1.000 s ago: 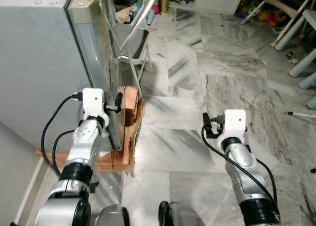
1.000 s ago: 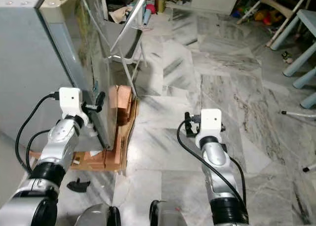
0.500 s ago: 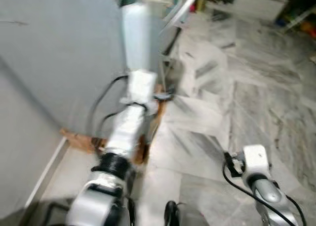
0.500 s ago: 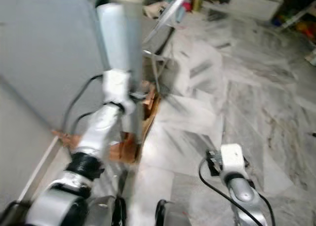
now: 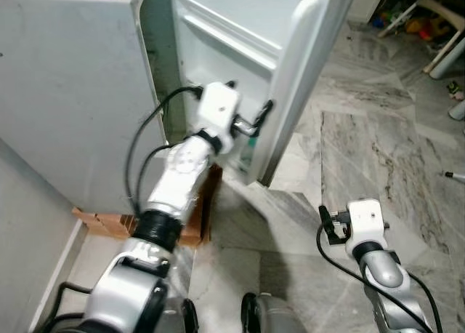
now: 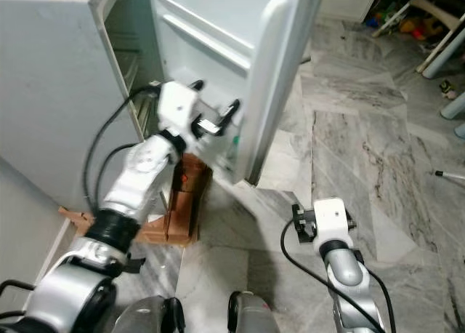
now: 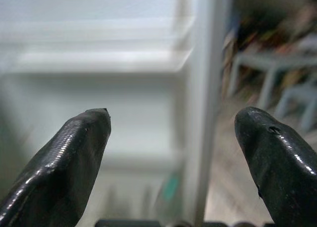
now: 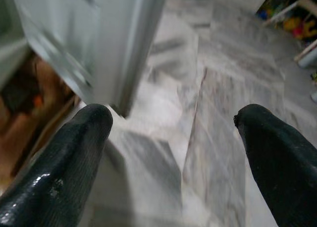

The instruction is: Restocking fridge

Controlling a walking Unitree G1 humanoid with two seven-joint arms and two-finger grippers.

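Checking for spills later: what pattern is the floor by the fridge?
Grey-white veined marble tiles, clearest in the left eye view.

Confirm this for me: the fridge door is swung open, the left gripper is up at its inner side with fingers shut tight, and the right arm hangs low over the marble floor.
One detail is off. The left gripper is not shut: the left wrist view shows its fingers spread wide apart, nothing between them. The rest holds: the fridge door is open and the right gripper hangs low over the marble floor.

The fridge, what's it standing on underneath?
Brown wooden blocks show under the fridge at its front corner. How far they run beneath is hidden by the cabinet and the left arm.
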